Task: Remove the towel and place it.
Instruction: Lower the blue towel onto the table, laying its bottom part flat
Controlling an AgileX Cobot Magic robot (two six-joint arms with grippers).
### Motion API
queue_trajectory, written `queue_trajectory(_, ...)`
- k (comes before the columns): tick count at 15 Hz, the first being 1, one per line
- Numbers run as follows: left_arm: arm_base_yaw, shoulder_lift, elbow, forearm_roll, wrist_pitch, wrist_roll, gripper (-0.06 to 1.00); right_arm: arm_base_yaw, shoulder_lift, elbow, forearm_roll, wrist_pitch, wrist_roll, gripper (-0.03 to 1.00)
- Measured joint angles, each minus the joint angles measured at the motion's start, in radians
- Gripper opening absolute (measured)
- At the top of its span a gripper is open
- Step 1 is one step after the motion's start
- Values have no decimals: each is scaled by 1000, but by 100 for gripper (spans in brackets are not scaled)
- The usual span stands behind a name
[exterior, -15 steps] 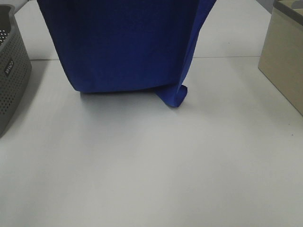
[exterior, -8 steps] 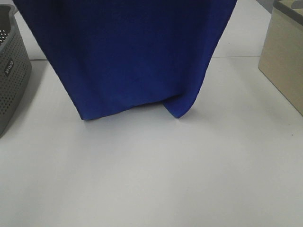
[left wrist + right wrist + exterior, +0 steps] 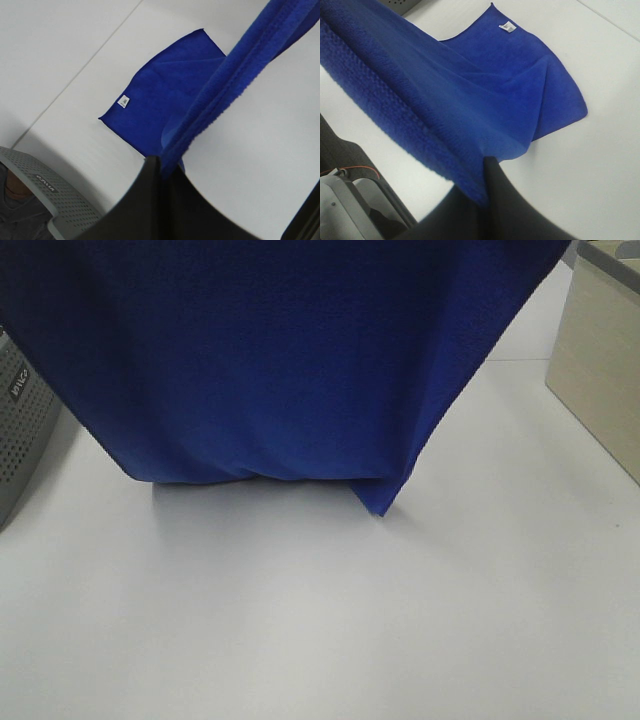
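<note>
Holding: the left hand (image 3: 161,167) is pinched shut on the towel (image 3: 270,360) at its stitched edge; the right hand (image 3: 487,167) is clamped on the edge too.
Towel place: it hangs as a broad sheet across the upper half of the high view, above the white table (image 3: 320,630). Both wrist views show its far end lying on the table, with the white tag (image 3: 123,101) facing up.
Changed in the last second: the sheet spreads wider and reaches lower in the frame. The rolled fold at its lower right corner has opened into a plain point. It now covers the upper part of the grey basket (image 3: 18,430) at the left edge.
Unchanged: the beige box (image 3: 600,370) at the right edge.
Cut off: the towel's top runs past the upper edge of the high view, and neither hand shows there.
Hard to make out: in the wrist views the hands are dark, blurred shapes.
</note>
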Motion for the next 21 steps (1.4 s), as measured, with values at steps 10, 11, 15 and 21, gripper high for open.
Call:
queue_trajectory(10,-1,-199,401,-163,-8,-11,0,0,-190,364,54,-3,8,2)
queue_trajectory(11,-1,-200,443,-197,-8,-12,0,0,-201,396,44,-3,8,2)
queue_trajectory(15,-1,-200,574,-250,-11,-40,0,0,-217,584,60,-4,8,2)
queue_trajectory(21,-66,-200,748,-294,-17,-118,0,0,-217,681,78,-4,35,2)
